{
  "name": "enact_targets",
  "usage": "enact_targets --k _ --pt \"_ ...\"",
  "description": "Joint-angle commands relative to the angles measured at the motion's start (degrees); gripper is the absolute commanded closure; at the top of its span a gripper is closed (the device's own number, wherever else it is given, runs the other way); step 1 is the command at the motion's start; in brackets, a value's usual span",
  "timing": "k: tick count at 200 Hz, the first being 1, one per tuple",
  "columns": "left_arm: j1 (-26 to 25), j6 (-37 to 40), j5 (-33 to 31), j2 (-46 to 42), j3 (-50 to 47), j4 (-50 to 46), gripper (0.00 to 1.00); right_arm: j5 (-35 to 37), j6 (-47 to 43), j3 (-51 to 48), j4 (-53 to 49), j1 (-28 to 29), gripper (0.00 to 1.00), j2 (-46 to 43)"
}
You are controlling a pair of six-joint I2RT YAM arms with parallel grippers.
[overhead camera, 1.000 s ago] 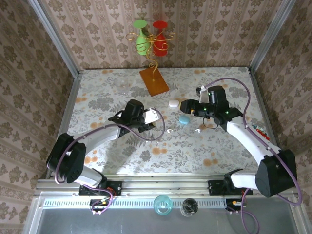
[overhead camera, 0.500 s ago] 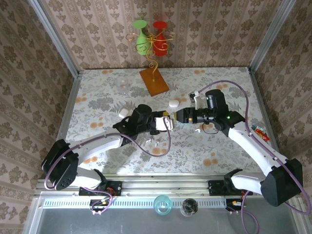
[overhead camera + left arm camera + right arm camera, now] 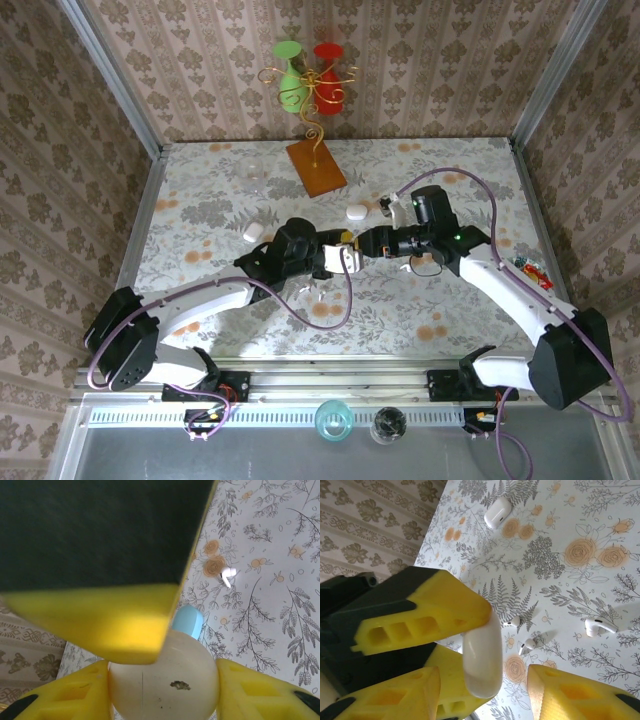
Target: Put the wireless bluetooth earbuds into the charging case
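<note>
**Two end effectors crowd one case**

The left end effector [image 3: 165,690] is clamped on the white case [image 3: 160,660]. The right end effector [image 3: 482,682] straddles the same case with its jaws apart. If it closes off-centre, it could twist the case loose or jam against the left fingers [image 3: 420,610]. The earbuds [image 3: 600,626] lie loose on the surface [image 3: 560,580] below. A blue case [image 3: 187,621] and a second white case [image 3: 497,511] rest nearby.

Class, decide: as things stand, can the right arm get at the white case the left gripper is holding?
Probably yes. The left gripper holds the white case above the table, and it sits between the right gripper's open fingers, though the left gripper's finger crowds one side.
</note>
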Motion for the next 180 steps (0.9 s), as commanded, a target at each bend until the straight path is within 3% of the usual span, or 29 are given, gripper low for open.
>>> enact_targets --k 1,30,82,109,129,164,180 --pt "-0.56 -0.23 0.83 -1.23 0.37 2.20 0.55 -2.51 -1.24 -0.63 0.18 0.37 0.51 1.47" --pt "-0.68 -0.94 1.29 -1.14 0.60 2.63 0.55 -2.10 -1.25 -0.66 0.09 0.37 0.54 2.32" --pt "-0.82 -1.78 1.97 -1.62 0.11 3.44 0.55 -1.49 -1.55 -1.24 1.30 0.29 0.75 1.99" --pt "-0.82 -3.76 2.06 -2.09 -0.45 4.72 0.53 -1.60 -1.55 -2.26 3.46 0.01 0.77 0.88" --pt "-0.27 -7.07 3.73 -2.96 -0.71 5.08 0.34 0.21 -3.11 -3.63 4.94 -0.76 0.80 -1.40" --pt "2.23 -17.27 8.13 -6.58 -4.01 12.58 0.13 1.93 -5.45 -7.07 9.77 -3.36 0.81 -6.47" --pt "4.34 -24.13 13.05 -8.43 -5.26 14.92 0.06 1.79 -6.80 -8.36 11.95 -4.54 0.81 -9.23"
